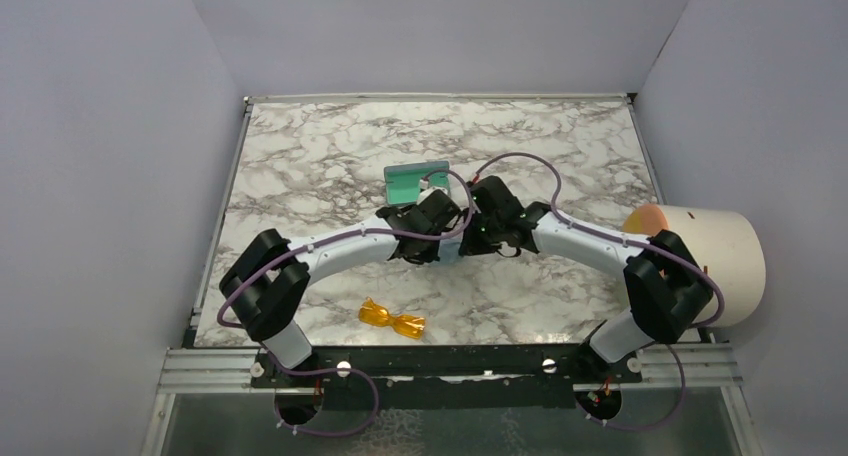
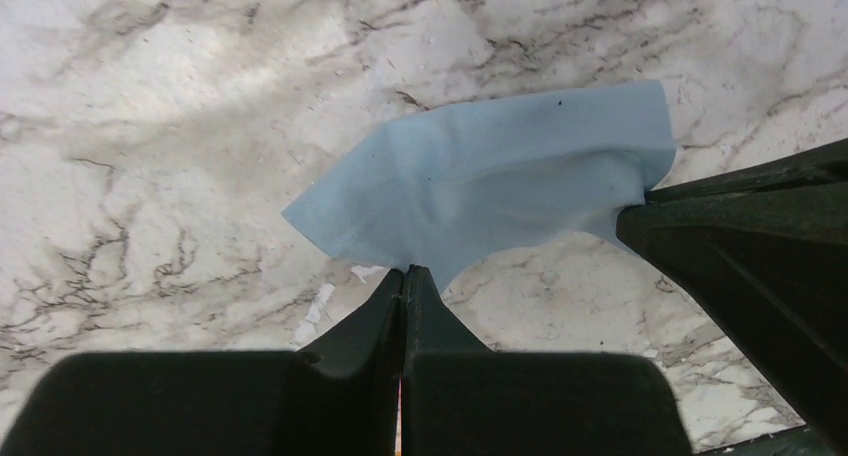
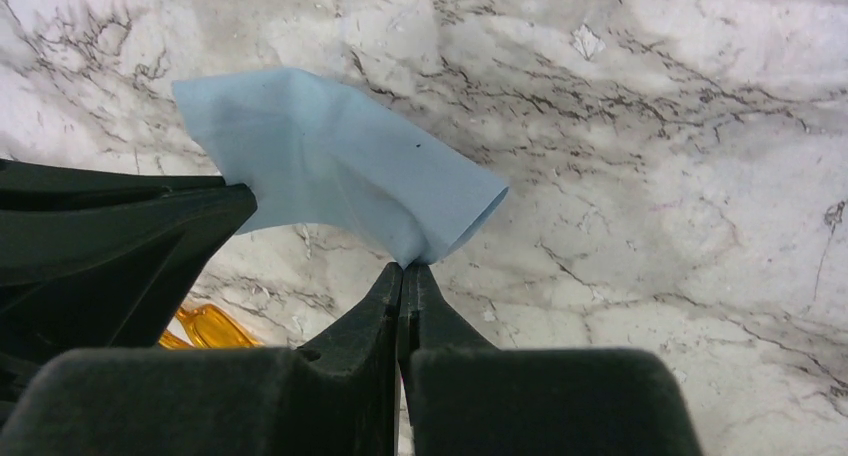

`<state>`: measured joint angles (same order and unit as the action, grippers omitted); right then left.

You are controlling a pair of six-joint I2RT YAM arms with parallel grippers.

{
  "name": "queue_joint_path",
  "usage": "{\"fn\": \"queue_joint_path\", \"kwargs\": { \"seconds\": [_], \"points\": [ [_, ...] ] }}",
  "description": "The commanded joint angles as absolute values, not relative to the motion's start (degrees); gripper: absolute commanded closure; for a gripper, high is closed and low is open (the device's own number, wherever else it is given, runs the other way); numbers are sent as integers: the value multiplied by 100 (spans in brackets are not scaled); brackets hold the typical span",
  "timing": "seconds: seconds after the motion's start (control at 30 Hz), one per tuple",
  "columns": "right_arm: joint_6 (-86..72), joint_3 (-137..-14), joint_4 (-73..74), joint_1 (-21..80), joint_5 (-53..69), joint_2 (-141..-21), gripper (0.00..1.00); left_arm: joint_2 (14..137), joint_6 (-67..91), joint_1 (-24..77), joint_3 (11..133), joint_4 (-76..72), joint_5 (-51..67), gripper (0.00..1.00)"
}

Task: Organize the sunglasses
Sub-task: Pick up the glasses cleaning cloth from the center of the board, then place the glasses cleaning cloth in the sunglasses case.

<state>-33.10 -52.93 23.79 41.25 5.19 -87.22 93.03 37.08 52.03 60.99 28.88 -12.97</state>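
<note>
Black fingertips fill the bottom of each wrist view, and both pairs are pressed tight together on fabric: the left gripper (image 2: 405, 273) pinches one edge of the light blue cloth (image 2: 490, 176), and the right gripper (image 3: 405, 269) nips another edge of it, so the cloth hangs slack and creased between them over the marble table (image 1: 300, 156). Neither hand is free for anything else. The sunglasses (image 1: 392, 319) lie folded on the table near its front edge, between the two arm bases and somewhat closer to the left one, well apart from both grippers; an amber sliver of them shows low in the right wrist view. The open case (image 1: 417, 181), teal inside, sits just beyond the grippers toward the far side. Judging by their look, the sunglasses are light, rigid plastic with smooth, glossy lenses, likely to slip under hard pads and easy to scratch or smear. The better hold would probably be across the narrow bridge between the lenses, or over the folded arms along the frame's top, with a gentle squeeze, not on the lens faces themselves.
</note>
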Motion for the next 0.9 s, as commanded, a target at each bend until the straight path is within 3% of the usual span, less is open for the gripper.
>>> {"fn": "queue_joint_path", "kwargs": {
  "seconds": [0.0, 0.87],
  "points": [
    [-3235, -5634, 2244, 4166, 359, -8995, 99, 9378, 3321, 4893, 6308, 2870, -1306, 100],
    [-3108, -7346, 1881, 3814, 723, -10585, 99, 9787, 2708, 3321, 6770, 2117, -205, 100]
  ]
}}
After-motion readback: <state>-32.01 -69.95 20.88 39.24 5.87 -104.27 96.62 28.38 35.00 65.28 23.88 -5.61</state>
